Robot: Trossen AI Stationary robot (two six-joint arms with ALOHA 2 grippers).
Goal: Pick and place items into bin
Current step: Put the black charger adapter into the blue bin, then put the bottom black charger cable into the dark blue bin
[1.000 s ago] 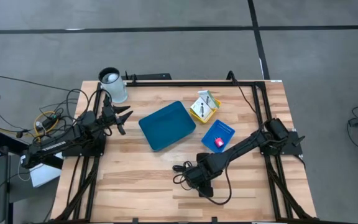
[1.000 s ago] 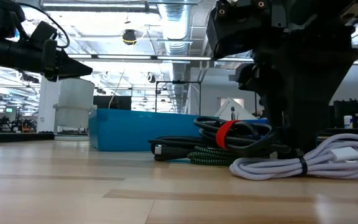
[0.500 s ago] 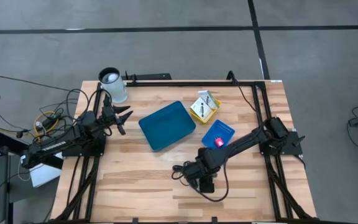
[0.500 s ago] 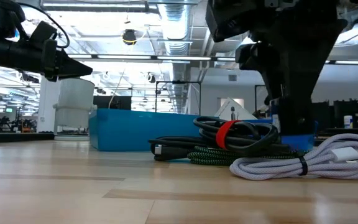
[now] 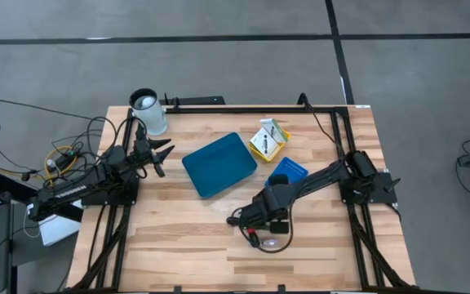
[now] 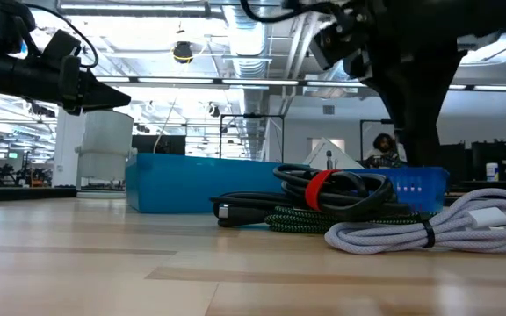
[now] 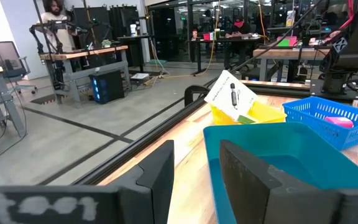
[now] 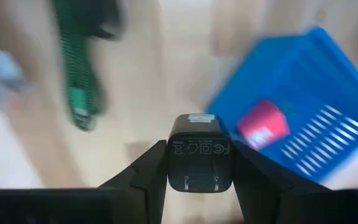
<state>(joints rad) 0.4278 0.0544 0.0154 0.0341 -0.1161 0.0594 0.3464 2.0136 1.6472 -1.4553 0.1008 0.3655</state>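
My right gripper (image 8: 199, 153) is shut on a black charger plug (image 8: 199, 140) and hovers above the table (image 5: 261, 216), between the cable pile and a small blue basket (image 8: 303, 99). The basket holds a pink-red piece (image 8: 263, 122). A white packet with green and black marks (image 5: 265, 137) leans in a yellow tray (image 5: 279, 145). The blue bin (image 5: 219, 164) stands mid-table. A black and green cable bundle with a red tie (image 6: 323, 195) and a white cable (image 6: 429, 230) lie on the table near the front. My left gripper (image 7: 196, 168) is open and empty at the bin's left (image 5: 158, 155). My right gripper pinches the black charger plug by its two opposite sides (image 8: 174, 163) between its two fingers. The plug's two metal prongs (image 8: 201, 182) face the wrist camera. The plug is lifted clear of the table.
A white cylindrical container (image 5: 148, 111) stands at the far left corner. Black rails (image 5: 333, 122) run along the table's far and right edges. A loose green braided cable end (image 8: 79, 93) lies on the wood below my right gripper. Bare wood lies at the near left.
My right gripper has risen from the cable pile near the front edge and gone toward the far edge, toward the small blue basket, carrying the black plug. The cables stay on the table.
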